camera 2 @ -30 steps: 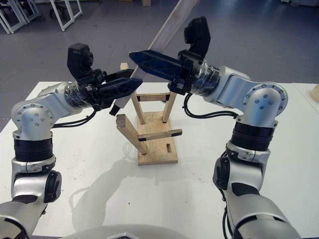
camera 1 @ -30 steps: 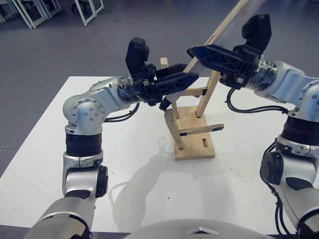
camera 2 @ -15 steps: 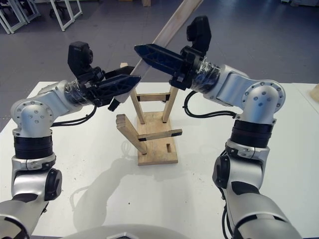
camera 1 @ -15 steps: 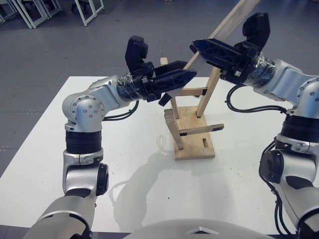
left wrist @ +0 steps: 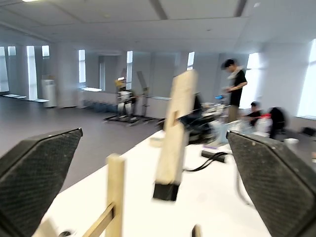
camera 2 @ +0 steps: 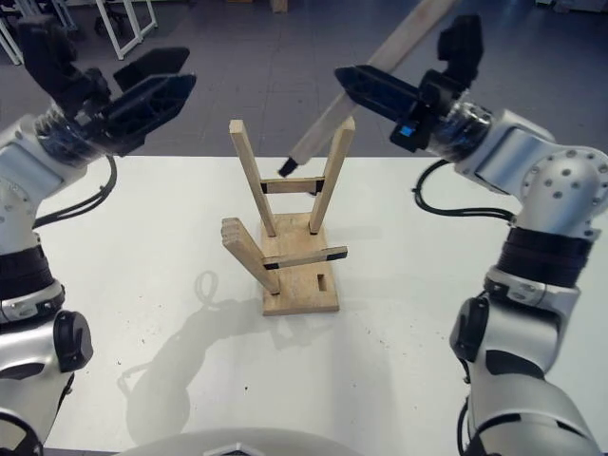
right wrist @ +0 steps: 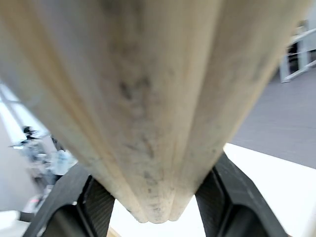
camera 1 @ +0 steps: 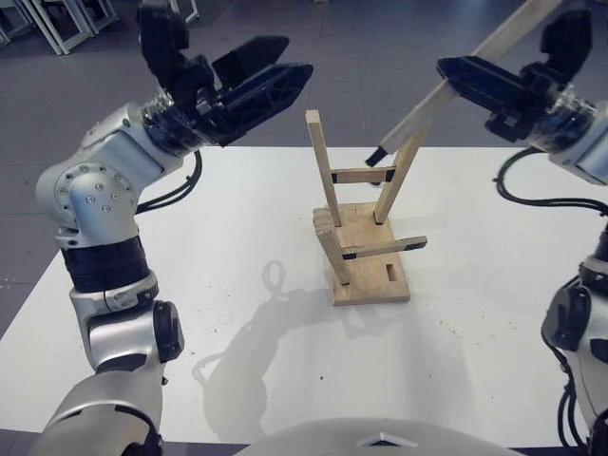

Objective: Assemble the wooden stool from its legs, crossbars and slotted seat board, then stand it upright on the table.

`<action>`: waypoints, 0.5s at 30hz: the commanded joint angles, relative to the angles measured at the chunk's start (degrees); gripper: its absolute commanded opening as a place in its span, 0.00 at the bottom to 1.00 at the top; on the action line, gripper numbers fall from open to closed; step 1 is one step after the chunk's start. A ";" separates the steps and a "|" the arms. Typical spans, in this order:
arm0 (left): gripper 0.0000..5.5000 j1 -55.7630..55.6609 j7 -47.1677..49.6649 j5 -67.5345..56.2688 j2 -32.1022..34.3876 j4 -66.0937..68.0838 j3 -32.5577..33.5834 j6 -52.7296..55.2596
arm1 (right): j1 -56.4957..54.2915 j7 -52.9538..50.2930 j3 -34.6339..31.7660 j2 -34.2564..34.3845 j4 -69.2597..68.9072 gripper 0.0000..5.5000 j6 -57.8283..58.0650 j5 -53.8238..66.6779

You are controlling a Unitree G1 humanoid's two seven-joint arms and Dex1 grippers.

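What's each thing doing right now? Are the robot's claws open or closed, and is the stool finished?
left gripper: open, empty, up in the air.
right gripper: shut on the loose leg.
loose leg: slanted in the air, not fitted.
stool: upside down, three legs in, one tilted.
seat board: flat on the table, one slot empty.

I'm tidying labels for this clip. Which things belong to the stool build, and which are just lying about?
Stool build: seat board, three legs set on it, two crossbars, loose leg held aloft.
Lying about: white frames in the background.
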 commanded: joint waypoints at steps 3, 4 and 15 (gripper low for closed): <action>0.99 14.32 7.53 4.12 -0.45 -8.46 -0.75 -0.69 | 16.56 15.72 4.46 -10.96 -1.84 0.37 -12.84 -12.72; 0.99 15.61 8.43 4.97 -0.74 -8.89 -1.38 -1.08 | 20.27 18.18 7.28 -12.05 -1.81 0.37 -16.72 -16.63; 0.99 20.01 23.77 24.57 -5.22 -5.90 -10.26 -7.73 | 36.74 9.50 17.53 -3.00 -13.91 0.37 -33.02 -32.73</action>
